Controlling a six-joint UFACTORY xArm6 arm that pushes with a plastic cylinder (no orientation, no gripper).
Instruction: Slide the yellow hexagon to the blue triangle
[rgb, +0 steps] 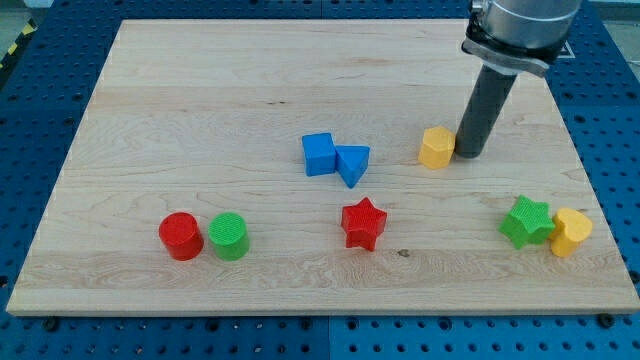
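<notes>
In the camera view, a pale wooden board (200, 110) lies on a blue perforated table (40, 80), and the dark straight rod of the arm comes down from the view's top right. There is no claw on this arm to be open or closed, only the rod, and my tip (468, 154) rests on the board just to the view's right of the yellow hexagon block (436, 147), touching it or very nearly so; the exact contact cannot be made out. The yellow hexagon sits in the right half of the board, about mid-height. To its left, near the board's centre, the blue triangle block (352, 164) lies pressed against a blue cube block (318, 154), which stands on the triangle's left side. The hexagon and the triangle are apart, with bare wood between them. Below the triangle, toward the view's bottom, sits a red star block (363, 223). At the lower left a red cylinder block (181, 236) and a green cylinder block (229, 236) stand side by side, touching. At the lower right a green star block (527, 221) touches a second yellow block (571, 231) of rounded, uncertain shape.
</notes>
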